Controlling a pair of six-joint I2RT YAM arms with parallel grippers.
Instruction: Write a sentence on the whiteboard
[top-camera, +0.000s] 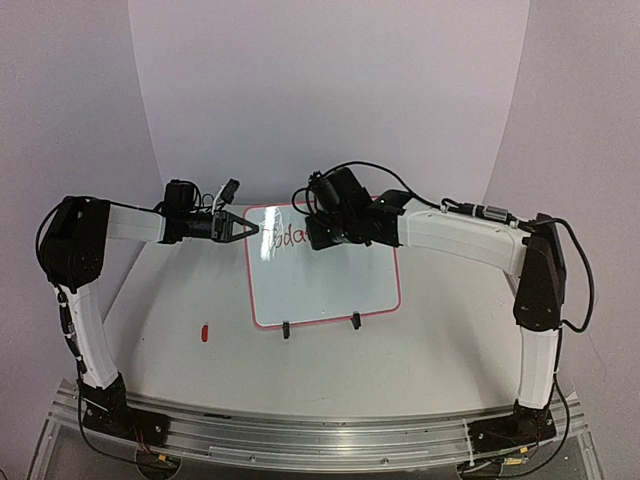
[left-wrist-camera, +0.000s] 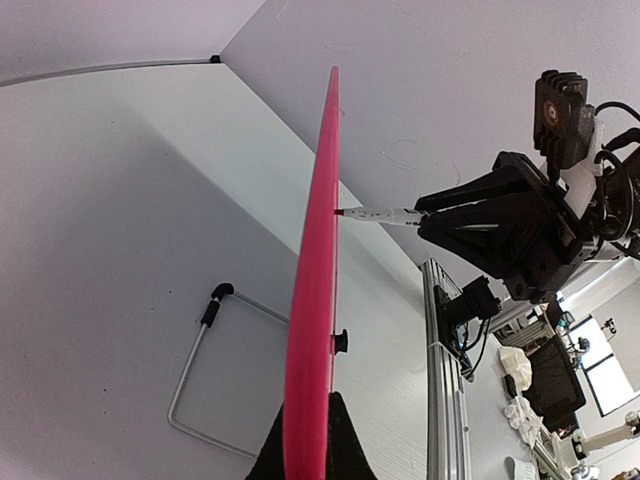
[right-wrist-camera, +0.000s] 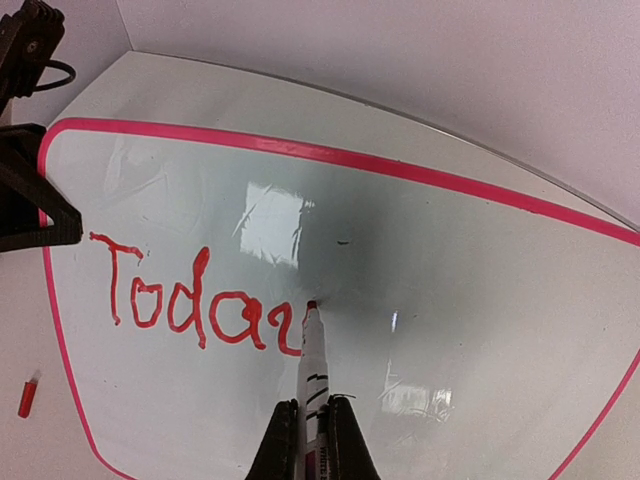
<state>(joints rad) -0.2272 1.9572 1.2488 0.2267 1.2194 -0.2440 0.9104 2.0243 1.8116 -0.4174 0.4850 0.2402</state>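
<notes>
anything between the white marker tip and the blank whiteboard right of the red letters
Nothing visible does. The right gripper holds the white marker on the glossy red-framed whiteboard, bare right of the red lettering; the left gripper clamps its left edge.
</notes>
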